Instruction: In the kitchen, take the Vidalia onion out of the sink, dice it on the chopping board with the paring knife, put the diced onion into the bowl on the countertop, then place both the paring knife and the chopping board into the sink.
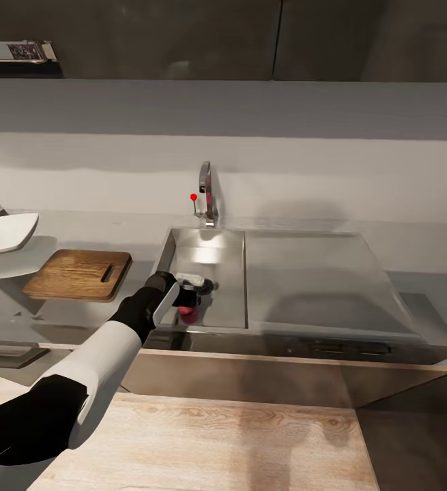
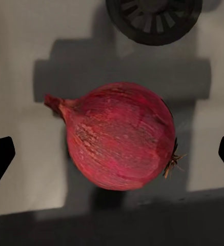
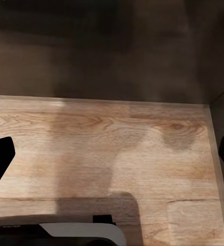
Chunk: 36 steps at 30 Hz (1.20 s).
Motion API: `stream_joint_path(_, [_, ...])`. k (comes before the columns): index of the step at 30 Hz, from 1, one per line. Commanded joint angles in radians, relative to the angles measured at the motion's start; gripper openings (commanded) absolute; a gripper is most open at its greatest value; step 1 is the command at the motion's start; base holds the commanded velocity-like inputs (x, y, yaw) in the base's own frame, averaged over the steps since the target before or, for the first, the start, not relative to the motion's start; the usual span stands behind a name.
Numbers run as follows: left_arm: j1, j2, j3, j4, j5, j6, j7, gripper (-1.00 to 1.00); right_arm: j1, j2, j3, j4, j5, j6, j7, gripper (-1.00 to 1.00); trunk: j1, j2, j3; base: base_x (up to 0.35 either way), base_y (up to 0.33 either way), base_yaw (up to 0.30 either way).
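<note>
Left gripper point(image 2: 112, 154), fingers spread wide and holding nothing, hangs over the sink point(image 1: 230, 235) near its front edge. Inside the basin lies the Vidalia onion point(image 2: 119, 136), just short of the round drain point(image 2: 153, 18). Firm, light, smooth-skinned, it would likely roll; grip across its widest middle. Right gripper point(image 3: 112, 154) hangs released above wooden floor point(image 3: 117, 138).

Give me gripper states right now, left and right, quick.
Left gripper: open, fingers either side of the onion in the sink, not touching it.
Right gripper: open, holding nothing, over the wooden floor.
</note>
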Motion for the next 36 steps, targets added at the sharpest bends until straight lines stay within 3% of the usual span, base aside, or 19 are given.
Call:
stream_joint_path(1, [-0.001,0.001,-0.004,0.0,0.011,0.003,0.009,1.0,-0.001,0.001,0.008,0.001,-0.004,-0.002,-0.007,1.0,0.001,-0.002,-0.002,0.001,0.0,0.0])
stream_joint_path(36, [-0.001,-0.002,-0.01,0.011,0.011,0.003,0.009,1.0,-0.001,0.008,0.008,0.001,-0.004,-0.002,-0.008,1.0,0.001,-0.002,-0.032,0.019,0.0,0.0])
